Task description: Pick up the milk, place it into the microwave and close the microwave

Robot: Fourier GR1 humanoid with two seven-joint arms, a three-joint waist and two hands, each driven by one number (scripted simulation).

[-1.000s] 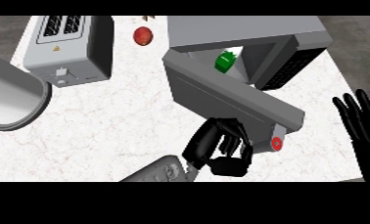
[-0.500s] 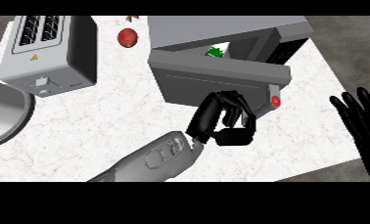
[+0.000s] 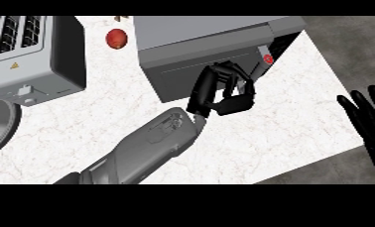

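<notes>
My left hand [image 3: 219, 92] presses its relaxed fingers against the microwave [image 3: 198, 47] door, grasping nothing. My right hand [image 3: 362, 117] rests released at the right edge.

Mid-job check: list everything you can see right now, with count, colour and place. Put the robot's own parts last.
microwave: one, grey, top centre of the counter, door looks nearly shut
door handle: one, grey with a red end, on the microwave's front at its right end
apple: one, red, left of the microwave
toaster: one, grey, upper left, cut by the edge
pot: one, grey, left edge, only partly in view
counter: one, white marbled
milk: not visible
left hand: one, black, against the microwave door
right hand: one, black, open, resting at the right edge
</notes>
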